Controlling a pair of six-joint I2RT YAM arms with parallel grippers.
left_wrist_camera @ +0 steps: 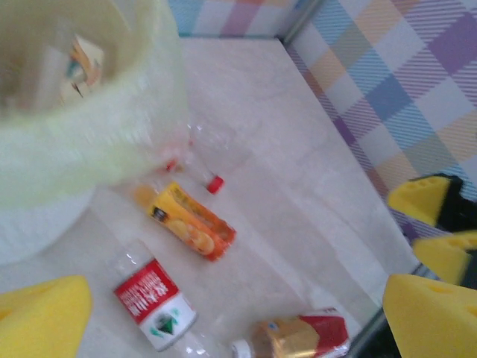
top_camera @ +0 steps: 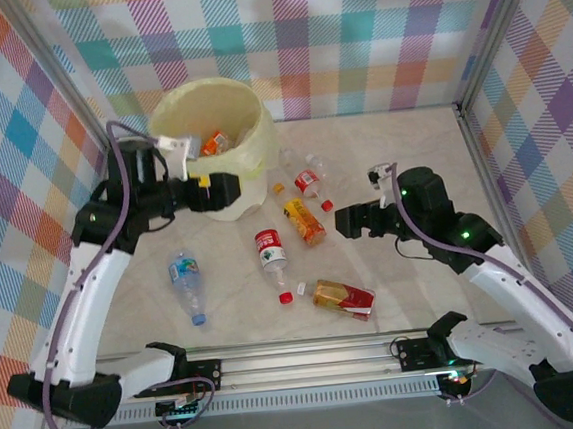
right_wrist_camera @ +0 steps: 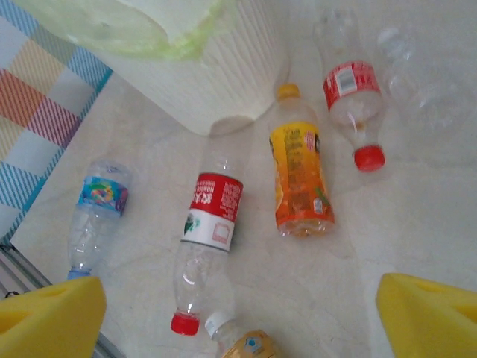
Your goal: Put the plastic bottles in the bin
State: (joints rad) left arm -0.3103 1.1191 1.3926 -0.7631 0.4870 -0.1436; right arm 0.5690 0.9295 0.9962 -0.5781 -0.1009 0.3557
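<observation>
Top view: left end effector (top_camera: 214,191) is seen just beside the bin (top_camera: 170,109), jaws released, nothing held. Some plastic bottles (top_camera: 215,140) are inside; six or so lie on the desk (top_camera: 412,153). The bag (top_camera: 260,137) could be snagged on pull-back and the bin tipped.

Left wrist: pads (left_wrist_camera: 41,321) spread, empty. Picture is blurred, so rim clearance is probably tight but cannot be confirmed.

Right wrist: right end effector (right_wrist_camera: 238,317) open, empty, over the red-label bottle (right_wrist_camera: 212,220) and orange-label bottle (right_wrist_camera: 298,179), lying side by side. One could be squirted out by an off-centre pinch, or its neighbour knocked away.
</observation>
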